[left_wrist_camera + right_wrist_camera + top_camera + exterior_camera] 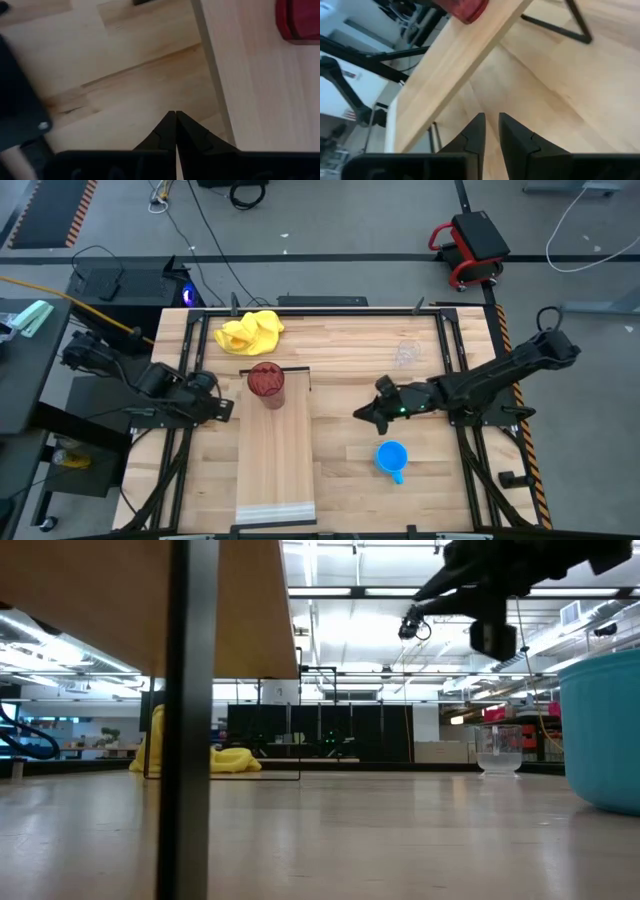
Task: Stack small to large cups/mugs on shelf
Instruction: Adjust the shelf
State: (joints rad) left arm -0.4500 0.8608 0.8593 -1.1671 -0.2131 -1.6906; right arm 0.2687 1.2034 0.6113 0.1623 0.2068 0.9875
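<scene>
A dark red ribbed tumbler (266, 380) stands upright on the far end of the pale wooden shelf (275, 455). The blue handled mug (391, 458) sits on the table right of the shelf, and the clear glass cup (405, 355) stands farther back. My left gripper (225, 408) hovers at the shelf's left edge, shut, with nothing between its fingers (176, 120). My right gripper (362, 416) hangs between the shelf and the blue mug, its fingers (491, 122) a narrow gap apart and holding nothing.
A crumpled yellow cloth (250, 332) lies at the far edge, behind the tumbler. The shelf rests on thin dark metal legs (572, 22), above the tabletop. Bare butcher-block table (350, 480) lies between the shelf and the mug.
</scene>
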